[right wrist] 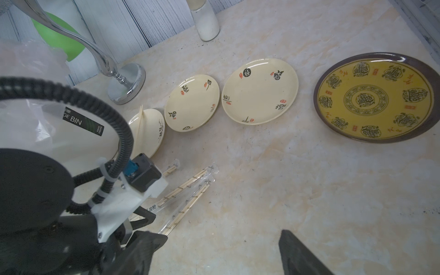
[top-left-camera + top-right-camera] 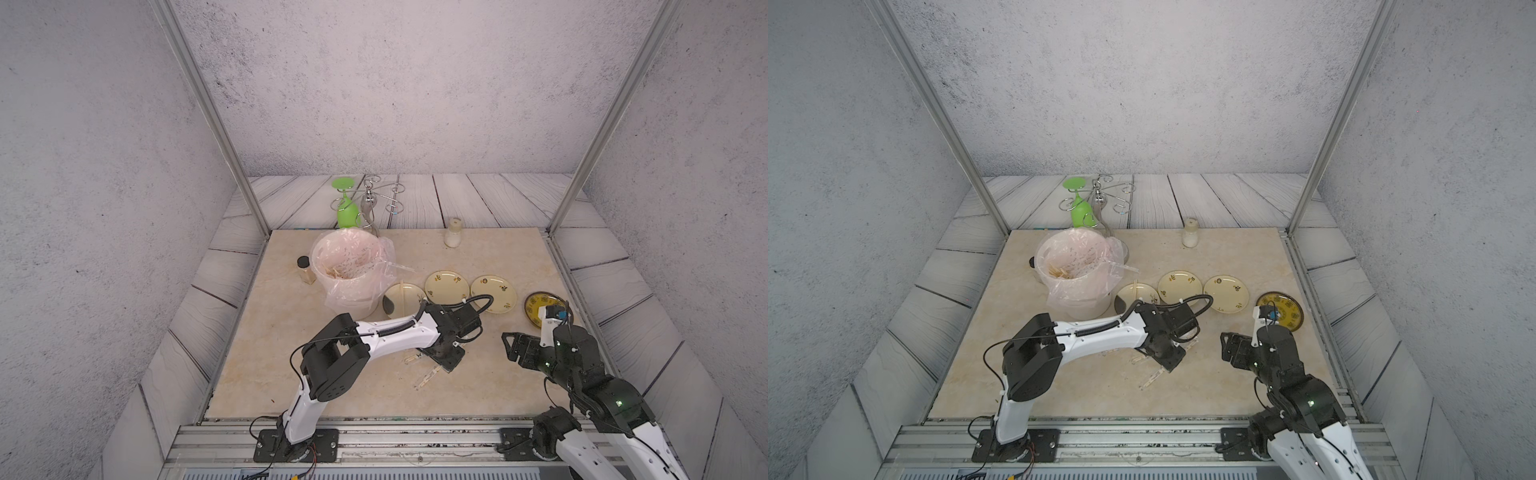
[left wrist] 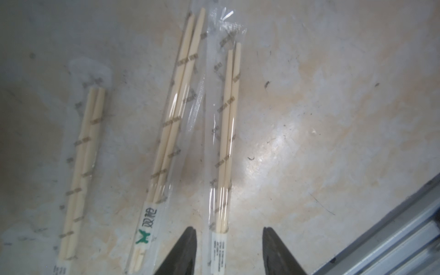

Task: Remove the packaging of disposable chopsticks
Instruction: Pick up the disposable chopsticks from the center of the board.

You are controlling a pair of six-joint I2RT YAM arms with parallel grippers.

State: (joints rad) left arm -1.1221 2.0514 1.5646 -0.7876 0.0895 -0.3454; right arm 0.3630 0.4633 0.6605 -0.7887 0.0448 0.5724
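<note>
Under left gripper (image 3: 227,229): sleeve (image 3: 226,142) end sits between spread jaws.
Sleeve's long axis runs away from wrist; right gripper (image 1: 223,238) spread, empty, farther.

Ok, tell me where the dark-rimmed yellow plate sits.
In both top views the yellow plate lies near the right edge of the table, last in the row, right of a cream plate.

The white bin (image 1: 71,142) carries a black label (image 1: 83,121) reading "…GE BIN" in white, and near the bin, on the robot's side, one clear packaging sleeve (image 3: 181,133) bears a white band (image 3: 146,226) printed "双枪" in green, its smaller print being too blurred to read.
</note>
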